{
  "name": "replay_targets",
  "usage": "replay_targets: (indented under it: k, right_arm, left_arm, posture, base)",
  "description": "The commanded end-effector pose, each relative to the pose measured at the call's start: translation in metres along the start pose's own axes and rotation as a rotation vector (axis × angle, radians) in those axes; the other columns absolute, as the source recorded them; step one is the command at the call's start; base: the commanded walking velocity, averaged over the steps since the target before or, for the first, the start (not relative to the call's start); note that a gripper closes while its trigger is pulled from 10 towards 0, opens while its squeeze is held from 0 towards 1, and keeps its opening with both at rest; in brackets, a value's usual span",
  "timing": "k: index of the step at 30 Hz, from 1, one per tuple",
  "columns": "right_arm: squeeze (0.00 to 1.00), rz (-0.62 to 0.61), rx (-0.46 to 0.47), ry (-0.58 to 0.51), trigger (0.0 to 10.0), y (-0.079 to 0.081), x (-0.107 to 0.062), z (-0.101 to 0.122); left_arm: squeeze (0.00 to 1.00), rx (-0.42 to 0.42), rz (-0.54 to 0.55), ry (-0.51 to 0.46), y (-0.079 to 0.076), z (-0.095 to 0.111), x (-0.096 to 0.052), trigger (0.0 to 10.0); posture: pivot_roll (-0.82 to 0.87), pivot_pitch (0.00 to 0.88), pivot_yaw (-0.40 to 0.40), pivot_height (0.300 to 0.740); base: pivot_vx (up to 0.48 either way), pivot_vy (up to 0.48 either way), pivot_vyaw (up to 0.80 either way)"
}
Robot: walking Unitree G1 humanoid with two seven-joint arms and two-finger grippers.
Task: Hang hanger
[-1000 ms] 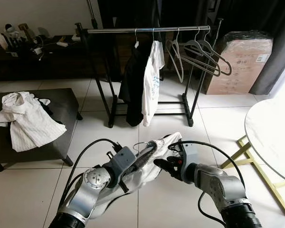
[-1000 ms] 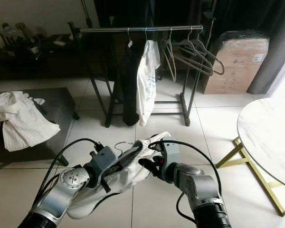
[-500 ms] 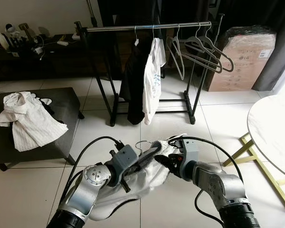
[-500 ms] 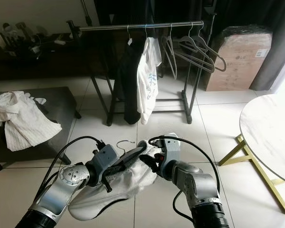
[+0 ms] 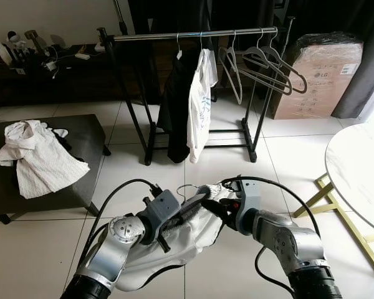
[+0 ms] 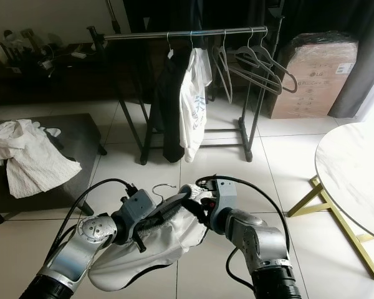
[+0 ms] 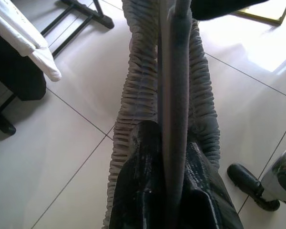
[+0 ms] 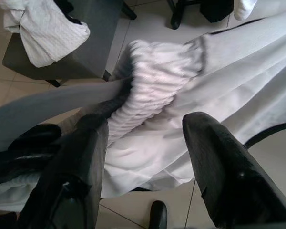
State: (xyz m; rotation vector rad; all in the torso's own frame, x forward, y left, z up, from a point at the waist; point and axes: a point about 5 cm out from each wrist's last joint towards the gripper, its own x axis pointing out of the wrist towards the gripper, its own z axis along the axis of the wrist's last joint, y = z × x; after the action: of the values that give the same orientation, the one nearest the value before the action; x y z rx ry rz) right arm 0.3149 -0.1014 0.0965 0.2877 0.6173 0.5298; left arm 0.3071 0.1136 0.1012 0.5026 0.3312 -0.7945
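A grey hanger (image 5: 190, 204) with a white garment (image 5: 174, 246) draped over it is held low in front of the robot, above the tiled floor (image 5: 237, 156) and well short of the clothes rack (image 5: 193, 36). The left gripper (image 5: 186, 208) is clamped on 1 arm of the hanger, with the garment's ribbed edge bunched around that arm in the left wrist view. The hanger's wire hook (image 5: 186, 188) is seen rising just above the left gripper. The right gripper (image 8: 143, 138) is placed just beside the gathered ribbed collar (image 8: 150, 88) of the garment; its 2 black fingers (image 8: 214, 162) are spread apart on either side of the white cloth without being pressed onto it.

On the rack's rail, a dark garment (image 5: 173, 106) and a white shirt (image 5: 199, 99) are hung side by side, and several bare hangers (image 5: 262, 65) are seen further along to the right. A cardboard box (image 5: 318, 75) is stood behind the rack's right end. To the left, a crumpled white shirt (image 5: 37, 156) is laid on a low dark table (image 5: 81, 134). A round pale table (image 5: 358, 180) with gold legs is seen at the right edge.
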Motion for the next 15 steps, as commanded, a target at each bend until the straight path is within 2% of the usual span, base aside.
replay_targets:
  k: [1,9,15]
  right_arm:
    - [0.00,0.024,-0.008,0.009,10.0,0.008,0.003,0.000]
    - [0.00,-0.052,0.004,0.025,10.0,-0.003,0.007,-0.005]
    - [0.00,-0.074,0.027,0.000,10.0,-0.003,0.010,-0.001]
  left_arm:
    - [0.00,0.013,0.006,-0.018,0.001,0.007,0.000,10.0]
    - [0.00,0.015,0.000,-0.030,0.000,0.009,-0.001,10.0]
    - [0.00,0.019,-0.008,-0.039,-0.001,0.013,0.000,10.0]
  posture:
    - [-0.01,0.189,0.040,0.740]
    - [-0.01,0.187,0.041,0.740]
    - [-0.01,0.186,0.043,0.740]
  base:
    - [0.000,0.000,0.00]
    - [0.000,0.000,0.00]
    - [0.000,0.000,0.00]
